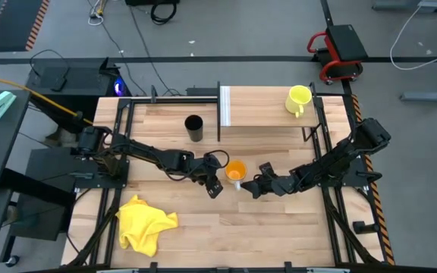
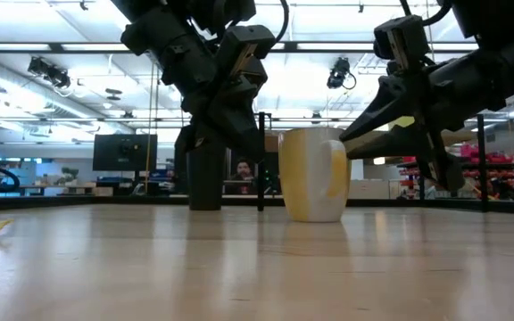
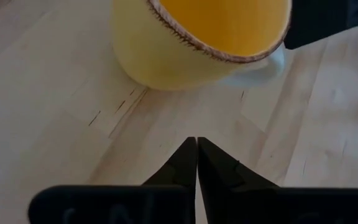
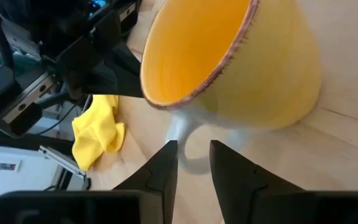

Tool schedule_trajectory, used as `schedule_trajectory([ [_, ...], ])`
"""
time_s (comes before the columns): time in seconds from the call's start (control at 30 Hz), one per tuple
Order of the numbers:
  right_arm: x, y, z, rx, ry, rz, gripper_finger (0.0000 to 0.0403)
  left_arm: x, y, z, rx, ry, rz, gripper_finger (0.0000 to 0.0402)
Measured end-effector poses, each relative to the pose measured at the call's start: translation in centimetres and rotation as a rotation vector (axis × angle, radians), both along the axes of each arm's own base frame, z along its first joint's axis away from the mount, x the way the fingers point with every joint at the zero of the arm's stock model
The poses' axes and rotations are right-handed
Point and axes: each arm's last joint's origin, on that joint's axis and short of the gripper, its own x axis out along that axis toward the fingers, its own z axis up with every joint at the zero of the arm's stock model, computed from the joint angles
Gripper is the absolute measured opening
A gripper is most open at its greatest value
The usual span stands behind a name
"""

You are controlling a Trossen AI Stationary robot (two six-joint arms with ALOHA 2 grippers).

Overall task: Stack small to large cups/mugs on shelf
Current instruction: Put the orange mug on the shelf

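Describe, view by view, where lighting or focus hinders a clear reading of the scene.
Low view: bright ceiling lights leave both arms and the black cup as silhouettes; left wrist view: the orange cup is at the top of the frame, cropped and soft; high view: evenly lit.

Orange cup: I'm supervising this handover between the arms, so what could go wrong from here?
The right gripper has open fingers lined up on the pale handle of the orange cup; a shallow grip could let it twist or slip. The left gripper, shut, sits close on the cup's other side, so the arms might collide. The yellow-green mug already occupies the shelf, which could complicate the stacking order.
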Motion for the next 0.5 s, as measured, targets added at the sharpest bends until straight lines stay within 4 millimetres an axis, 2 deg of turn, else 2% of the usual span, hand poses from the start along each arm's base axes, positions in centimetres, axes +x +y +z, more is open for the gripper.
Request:
schedule_trajectory([
  [0.17,0.1,0.0,0.2,0.008,-0.02,0.0,0.0109,0.1,1.3,0.0,0.003,-0.003,0.042,0.0013],
  [0.33,0.1,0.0,0.2,0.008,-0.022,0.003,0.011,0.2,2.7,0.0,0.004,-0.004,0.082,0.0028],
  [0.5,0.1,0.0,0.2,0.011,-0.022,0.0,0.011,0.3,3.2,0.1,0.002,-0.008,0.093,0.0042],
])
